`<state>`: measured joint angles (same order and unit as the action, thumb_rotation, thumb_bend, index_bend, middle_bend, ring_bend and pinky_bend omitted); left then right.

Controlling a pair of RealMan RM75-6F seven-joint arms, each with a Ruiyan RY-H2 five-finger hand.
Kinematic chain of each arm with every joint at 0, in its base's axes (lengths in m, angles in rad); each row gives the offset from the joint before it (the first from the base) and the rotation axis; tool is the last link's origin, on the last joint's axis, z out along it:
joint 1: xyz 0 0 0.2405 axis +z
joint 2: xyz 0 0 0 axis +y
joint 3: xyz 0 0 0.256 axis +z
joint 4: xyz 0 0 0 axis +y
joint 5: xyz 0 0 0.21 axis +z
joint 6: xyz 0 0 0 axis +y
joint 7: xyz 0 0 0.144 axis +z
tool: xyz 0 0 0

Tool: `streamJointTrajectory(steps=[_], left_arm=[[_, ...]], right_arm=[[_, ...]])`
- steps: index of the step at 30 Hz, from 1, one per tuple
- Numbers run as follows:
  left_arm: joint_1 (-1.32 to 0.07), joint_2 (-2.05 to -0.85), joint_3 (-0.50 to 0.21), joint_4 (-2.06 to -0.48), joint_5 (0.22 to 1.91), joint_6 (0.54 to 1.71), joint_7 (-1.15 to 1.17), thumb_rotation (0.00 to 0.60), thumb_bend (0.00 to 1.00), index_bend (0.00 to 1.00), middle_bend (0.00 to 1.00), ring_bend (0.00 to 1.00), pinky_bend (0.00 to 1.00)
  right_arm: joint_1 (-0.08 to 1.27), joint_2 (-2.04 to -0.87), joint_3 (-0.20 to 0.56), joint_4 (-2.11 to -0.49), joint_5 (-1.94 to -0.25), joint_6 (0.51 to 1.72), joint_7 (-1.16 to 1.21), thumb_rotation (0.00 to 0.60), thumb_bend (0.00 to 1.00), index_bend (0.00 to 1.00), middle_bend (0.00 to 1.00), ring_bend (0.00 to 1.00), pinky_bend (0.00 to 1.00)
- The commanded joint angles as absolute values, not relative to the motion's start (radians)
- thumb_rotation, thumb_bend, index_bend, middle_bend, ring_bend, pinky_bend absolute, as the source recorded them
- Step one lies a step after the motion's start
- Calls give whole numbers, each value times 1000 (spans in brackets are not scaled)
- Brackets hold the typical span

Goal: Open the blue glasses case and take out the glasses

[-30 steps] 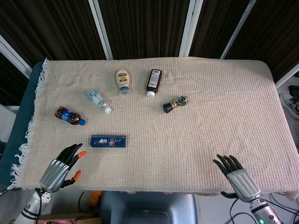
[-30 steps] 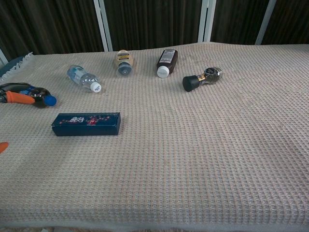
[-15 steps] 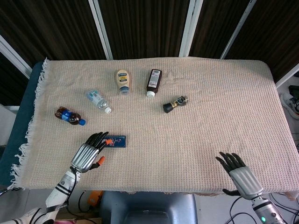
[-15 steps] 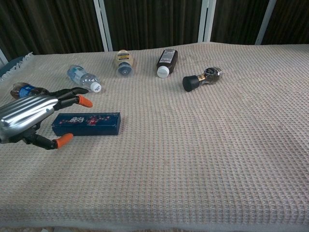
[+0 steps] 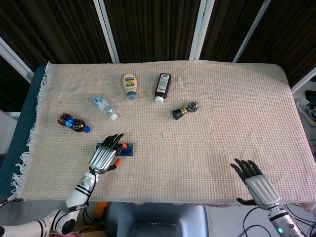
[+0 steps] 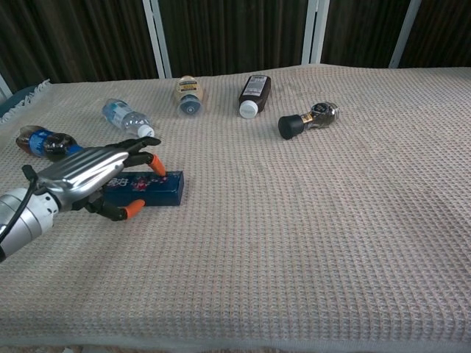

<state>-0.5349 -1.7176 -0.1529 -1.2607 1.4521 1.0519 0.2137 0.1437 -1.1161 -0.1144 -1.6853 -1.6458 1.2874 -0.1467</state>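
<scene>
I have the worktop (image 5: 237,108) under its woven beige cloth, and on it one blue glasses case (image 6: 151,189) lying flat near my front-left edge, lid not yet lifted as far as I can see. Its long axis runs left to right across the worktop, parallel to the near edge. My left hand (image 5: 105,156) is over the case's left end, fingers (image 6: 144,157) spread with the orange tips reaching across the top and a thumb tip at the near side; whether they press the case or only hover above it I cannot tell. The free right end of the case sticks out just beyond those fingers, toward the worktop's middle. My right hand (image 5: 257,183) sits at the front-right corner, well apart from the case, holding nothing with fingers apart, so the left is plainly the nearer one for steadying, and I judge the right must travel across to work the lid. Beyond the case lie five bottles: one cola bottle (image 5: 74,123), one water bottle (image 5: 103,106), one mayonnaise bottle (image 5: 130,84), one dark sauce bottle (image 5: 162,86) and one small black-capped bottle (image 5: 185,110).
</scene>
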Motion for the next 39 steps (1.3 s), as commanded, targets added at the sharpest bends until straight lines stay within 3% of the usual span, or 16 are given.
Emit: streamJointTrajectory(steps=[1,17,39], left_arm=[[-546,-1736,-158,-1236,1434,1050,216,600,380,315,5,0,118],[-566,-1766,-135,-1183,1419,1069,191,600,416,521,45,0,119],[-590,-1772,-136,-1175,1421,1106,197,600,456,594,94,0,132]], right_arm=[[143,-1114,-115,-1686,-1648,1290,-142,600,188,0,0,0,0],[142,-1106,-115,-1686,-1656,1298,-125,600,188,0,0,0,0],[139,-1095,-116,-1688,-1669,1311,-101,600,188,0,0,0,0]])
